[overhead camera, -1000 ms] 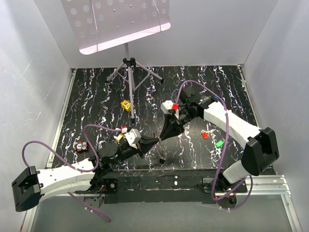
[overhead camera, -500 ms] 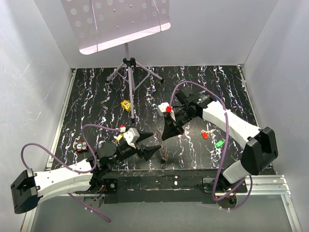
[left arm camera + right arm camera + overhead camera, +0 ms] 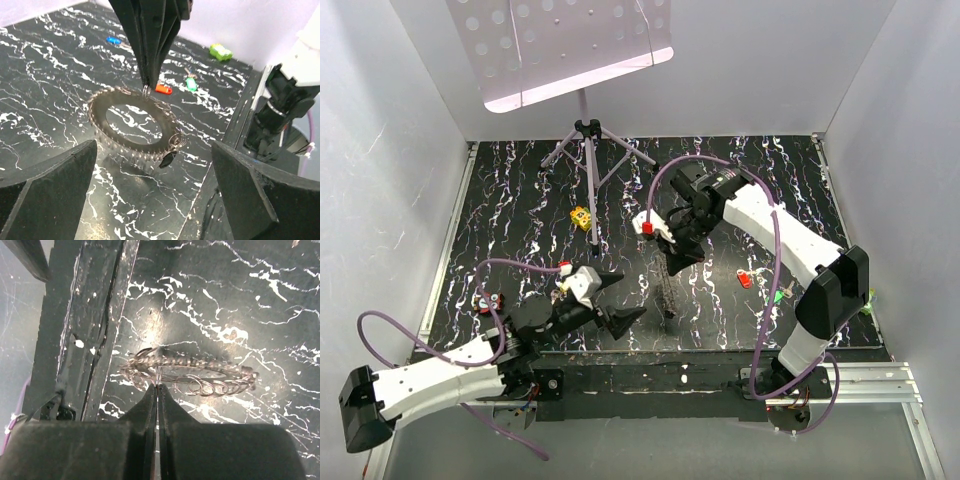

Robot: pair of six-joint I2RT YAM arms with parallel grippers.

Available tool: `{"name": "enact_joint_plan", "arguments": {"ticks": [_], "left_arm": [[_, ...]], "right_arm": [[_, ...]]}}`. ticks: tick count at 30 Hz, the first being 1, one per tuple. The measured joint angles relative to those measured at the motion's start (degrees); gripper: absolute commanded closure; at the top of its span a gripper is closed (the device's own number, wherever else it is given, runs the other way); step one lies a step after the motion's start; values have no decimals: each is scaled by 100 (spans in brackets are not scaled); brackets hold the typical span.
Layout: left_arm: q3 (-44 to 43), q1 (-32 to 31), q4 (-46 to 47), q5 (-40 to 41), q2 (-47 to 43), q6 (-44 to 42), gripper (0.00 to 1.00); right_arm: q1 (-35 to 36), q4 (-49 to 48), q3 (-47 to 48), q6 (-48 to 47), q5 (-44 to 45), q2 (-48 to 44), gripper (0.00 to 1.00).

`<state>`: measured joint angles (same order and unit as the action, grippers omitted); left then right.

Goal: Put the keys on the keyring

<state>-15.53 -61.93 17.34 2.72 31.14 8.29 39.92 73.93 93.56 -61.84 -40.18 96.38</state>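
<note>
While the right arm arched in from the worktop's right edge, elbow high and wrist bent down over the middle, its right pincer [image 3: 669, 270] was clenched on a small loop of the keyring [image 3: 669, 297], which dangled beneath it. The left arm lay low along the near edge, stretched toward the ring, with the left pincer [image 3: 620, 298] spread wide and grasping nothing. A red key [image 3: 745, 279] and a green key [image 3: 777, 296] lay loose nearer the right edge.
</note>
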Motion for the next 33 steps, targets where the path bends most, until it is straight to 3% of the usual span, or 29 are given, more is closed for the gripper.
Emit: {"name": "enact_joint_plan", "arguments": {"ticks": [10, 22, 33], "left_arm": [[-348, 2, 802, -24, 1663, -678, 41], [-584, 33, 1899, -243, 2673, -1180, 49], [-601, 72, 2205, -553, 3097, -1239, 61]], "right_arm": [[269, 177, 74, 129, 610, 2, 99], [334, 251, 85, 181, 525, 2, 99], [334, 254, 85, 168, 372, 2, 99]]}}
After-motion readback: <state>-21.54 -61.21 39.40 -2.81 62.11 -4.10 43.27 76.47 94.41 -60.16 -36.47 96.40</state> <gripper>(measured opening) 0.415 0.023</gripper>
